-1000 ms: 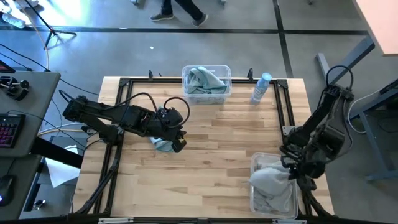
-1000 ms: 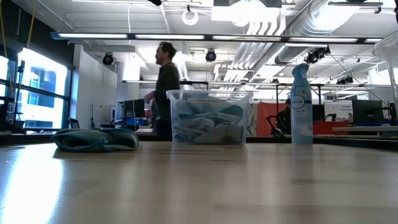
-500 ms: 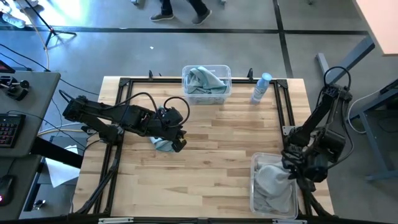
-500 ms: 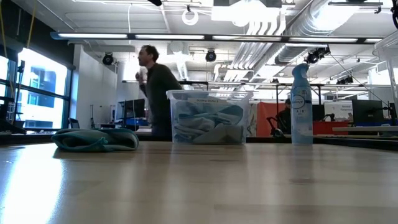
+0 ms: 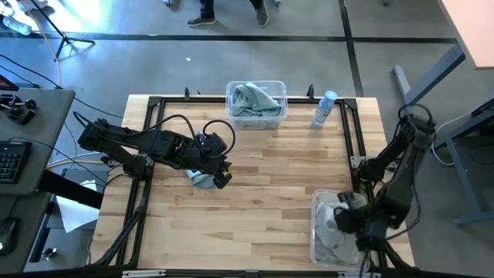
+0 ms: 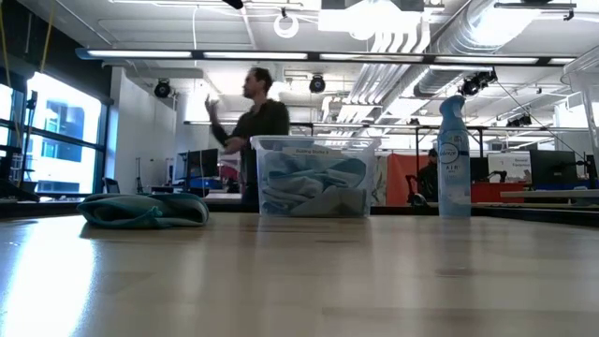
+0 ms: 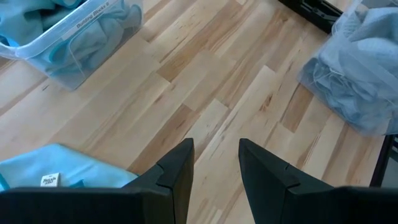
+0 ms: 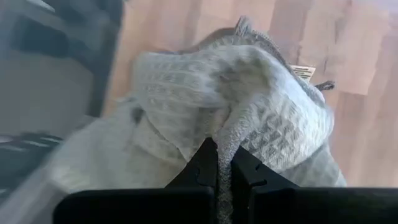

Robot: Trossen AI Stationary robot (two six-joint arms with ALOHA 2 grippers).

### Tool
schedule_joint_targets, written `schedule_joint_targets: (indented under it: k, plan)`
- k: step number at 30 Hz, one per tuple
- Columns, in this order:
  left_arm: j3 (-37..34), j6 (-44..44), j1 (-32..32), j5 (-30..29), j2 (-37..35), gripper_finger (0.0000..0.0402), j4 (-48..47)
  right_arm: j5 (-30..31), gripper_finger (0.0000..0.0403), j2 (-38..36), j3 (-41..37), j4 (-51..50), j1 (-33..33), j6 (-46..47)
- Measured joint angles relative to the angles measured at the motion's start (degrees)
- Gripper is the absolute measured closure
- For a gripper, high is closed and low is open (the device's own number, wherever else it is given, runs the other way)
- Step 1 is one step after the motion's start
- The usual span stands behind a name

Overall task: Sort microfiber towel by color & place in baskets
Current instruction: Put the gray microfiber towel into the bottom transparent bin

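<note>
A teal towel [image 5: 201,178] lies crumpled flat on the table left of centre, and also shows in the low view [image 6: 145,210]. My left gripper [image 5: 221,178] hovers at its right edge, open, with the towel [image 7: 56,174] beside one finger. My right gripper [image 5: 347,221] is over the clear near-right basket [image 5: 315,245], shut on a grey towel [image 5: 332,228]. The far basket [image 5: 229,99] holds teal towels [image 5: 252,98]. My right gripper [image 8: 222,152] pinches a raised fold of the grey towel [image 8: 227,127] between its two fingers, coming from above and pointing down. The cloth bunches below the fingers over the near-right basket. Whether it rests on the grey pile there I cannot tell.
A white-blue spray bottle [image 5: 324,109] stands right of the far basket. A black metal frame [image 5: 150,131] runs along the table's left, far and right sides. Bare wood spans the middle of the table. A person moves in the room behind [image 6: 257,122].
My right gripper has moved toward the table's near edge and down over the near-right basket, still shut on the grey towel. The towel, which bulged past the basket's left wall, now sits within the basket's outline. My left arm has kept still.
</note>
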Motion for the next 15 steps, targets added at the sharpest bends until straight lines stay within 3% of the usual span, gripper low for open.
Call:
schedule_joint_targets:
  k: [5, 15]
  plan:
    - [0.0, 0.0, 0.0, 0.0, 0.0, 0.0285, 0.0, 0.6, 0.0403, 4.3, 0.0, 2.4, 0.0, -3.4]
    - [0.0, 0.6, 0.0, 2.6, 0.0, 0.0285, 0.0, -3.0, 0.0403, 5.6, -5.5, 10.2, -0.3, 3.2]
